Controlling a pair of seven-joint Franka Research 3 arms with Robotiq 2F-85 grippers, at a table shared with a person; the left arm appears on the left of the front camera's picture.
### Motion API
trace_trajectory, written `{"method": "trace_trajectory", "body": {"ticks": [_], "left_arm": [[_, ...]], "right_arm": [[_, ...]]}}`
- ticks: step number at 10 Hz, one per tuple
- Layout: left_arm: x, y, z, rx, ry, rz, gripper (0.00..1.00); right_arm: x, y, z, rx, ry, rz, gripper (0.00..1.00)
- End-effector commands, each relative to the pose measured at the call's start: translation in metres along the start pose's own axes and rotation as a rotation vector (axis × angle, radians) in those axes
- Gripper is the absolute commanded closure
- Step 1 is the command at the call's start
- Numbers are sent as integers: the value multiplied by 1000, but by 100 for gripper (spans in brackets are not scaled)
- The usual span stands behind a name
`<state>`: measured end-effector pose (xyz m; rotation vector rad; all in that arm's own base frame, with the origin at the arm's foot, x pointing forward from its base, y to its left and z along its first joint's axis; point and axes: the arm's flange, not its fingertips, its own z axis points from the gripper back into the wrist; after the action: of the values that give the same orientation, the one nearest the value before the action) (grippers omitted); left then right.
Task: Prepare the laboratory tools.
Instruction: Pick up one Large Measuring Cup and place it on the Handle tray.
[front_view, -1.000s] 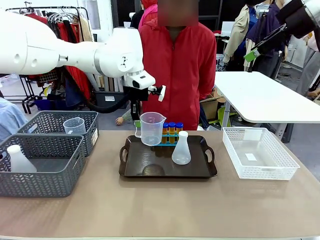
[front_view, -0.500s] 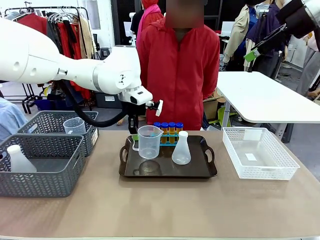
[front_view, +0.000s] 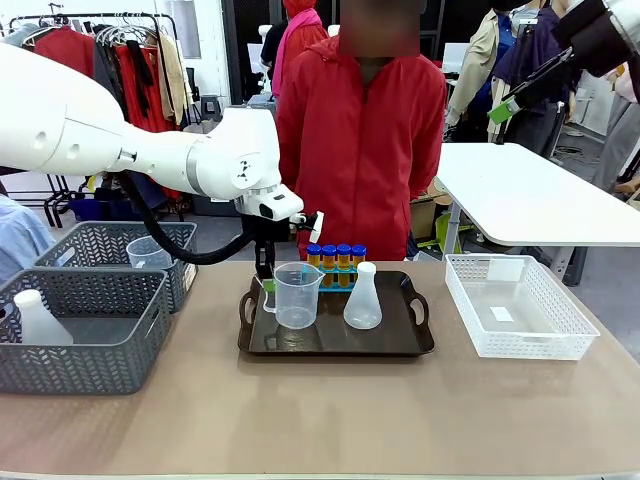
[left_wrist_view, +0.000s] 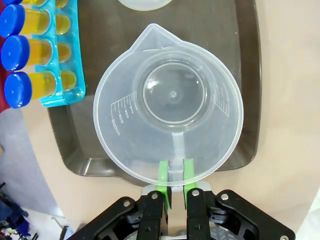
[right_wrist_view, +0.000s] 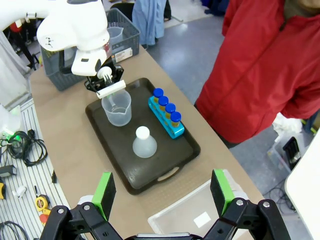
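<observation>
A clear graduated jug (front_view: 297, 296) stands upright over the left part of the dark tray (front_view: 400, 345), its base down at the tray floor. My left gripper (front_view: 267, 284) is shut on its handle. The left wrist view looks straight down into the jug (left_wrist_view: 168, 102), with the gripper (left_wrist_view: 174, 177) pinching the handle between green pads. Blue-capped orange tubes (front_view: 335, 260) stand in a blue rack at the tray's back, and a translucent flask (front_view: 362, 298) stands to the jug's right. My right gripper (right_wrist_view: 162, 192) hangs open high above the table, holding nothing.
Two grey baskets (front_view: 100, 345) stand at the left, the far one with another jug (front_view: 148, 252), the near one with another flask (front_view: 40, 320). A white basket (front_view: 518, 305) sits to the right. A person in a red jacket (front_view: 360, 130) stands behind the tray.
My left gripper has lowered the jug from above the tray's back left down to the tray floor, slightly nearer the front. The right gripper has not moved.
</observation>
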<state>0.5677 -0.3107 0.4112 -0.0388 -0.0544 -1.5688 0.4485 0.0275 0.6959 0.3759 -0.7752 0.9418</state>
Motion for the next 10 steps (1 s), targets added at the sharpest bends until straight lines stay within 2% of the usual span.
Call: {"method": "trace_trajectory", "body": {"ticks": [1, 9, 10], "left_arm": [[-4, 3, -2, 3, -43, -7, 100], [-1, 11, -11, -17, -59, -4, 100], [-2, 10, -9, -14, -59, -1, 82]], "right_arm": [[1, 0, 1, 12, -15, 7, 0], [1, 0, 1, 12, -15, 7, 0], [1, 0, 1, 12, -15, 7, 0]]}}
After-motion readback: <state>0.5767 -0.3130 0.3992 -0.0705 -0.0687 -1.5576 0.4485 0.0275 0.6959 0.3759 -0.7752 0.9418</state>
